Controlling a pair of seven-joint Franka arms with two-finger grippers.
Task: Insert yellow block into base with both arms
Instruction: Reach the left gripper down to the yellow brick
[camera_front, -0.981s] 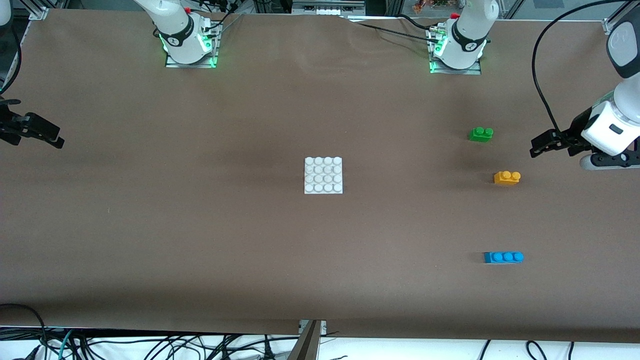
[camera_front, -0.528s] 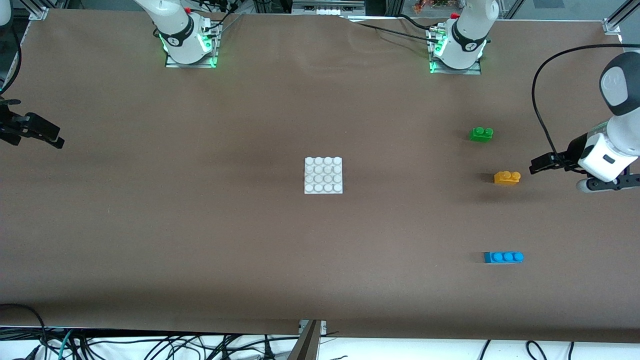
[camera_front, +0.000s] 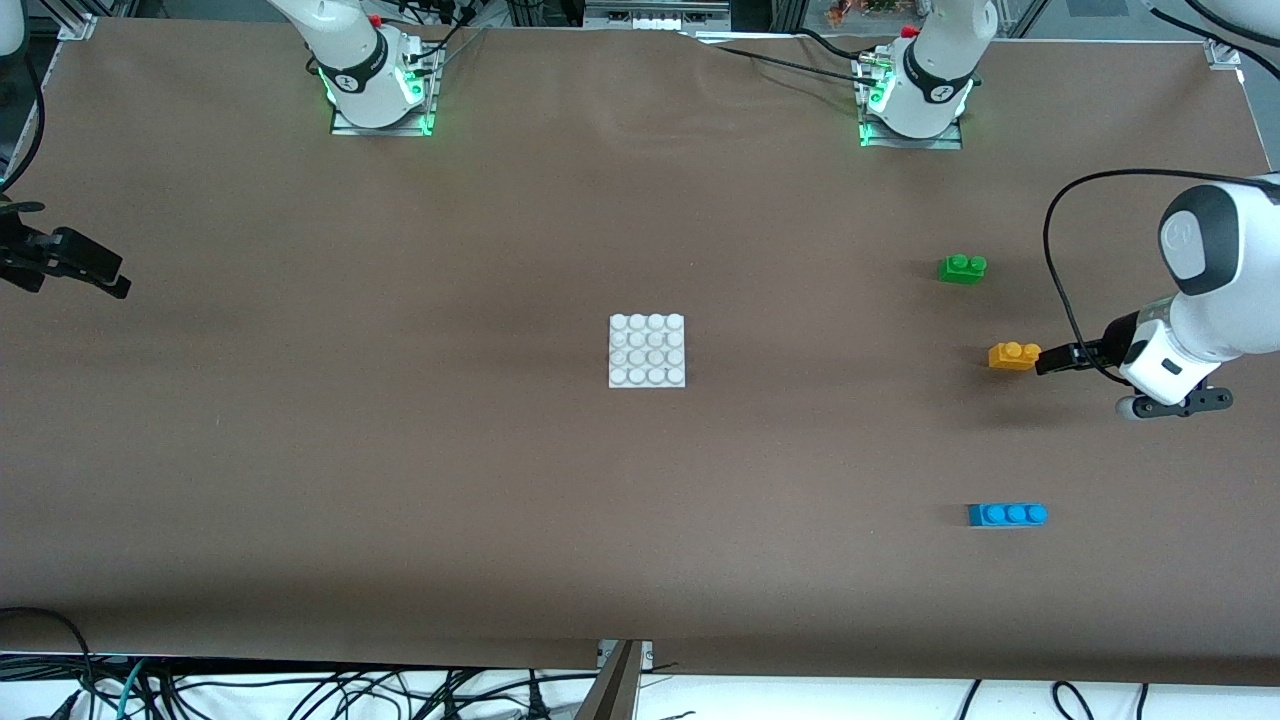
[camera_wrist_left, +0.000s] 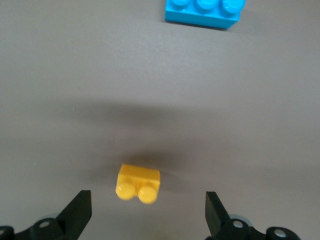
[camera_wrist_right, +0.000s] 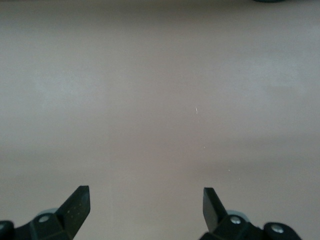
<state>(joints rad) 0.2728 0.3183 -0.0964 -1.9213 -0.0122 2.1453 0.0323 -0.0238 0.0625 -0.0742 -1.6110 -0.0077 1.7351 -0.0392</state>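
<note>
The yellow block (camera_front: 1014, 355) lies studs-up on the brown table toward the left arm's end. My left gripper (camera_front: 1046, 361) hovers well above the table near it, open, with nothing held. In the left wrist view the yellow block (camera_wrist_left: 138, 182) sits below the left gripper (camera_wrist_left: 148, 212), untouched. The white studded base (camera_front: 647, 350) rests at the table's middle. My right gripper (camera_front: 108, 276) waits at the right arm's end, open; the right wrist view shows that gripper (camera_wrist_right: 146, 206) over bare table.
A green brick (camera_front: 962, 268) lies farther from the front camera than the yellow block, and a blue brick (camera_front: 1007, 514) lies nearer; the blue brick (camera_wrist_left: 205, 11) also shows in the left wrist view. A black cable (camera_front: 1060, 260) loops from the left arm.
The left arm has swung down and in toward the yellow block, bringing its open gripper nearer, still well above it. The right arm and all bricks have stayed put.
</note>
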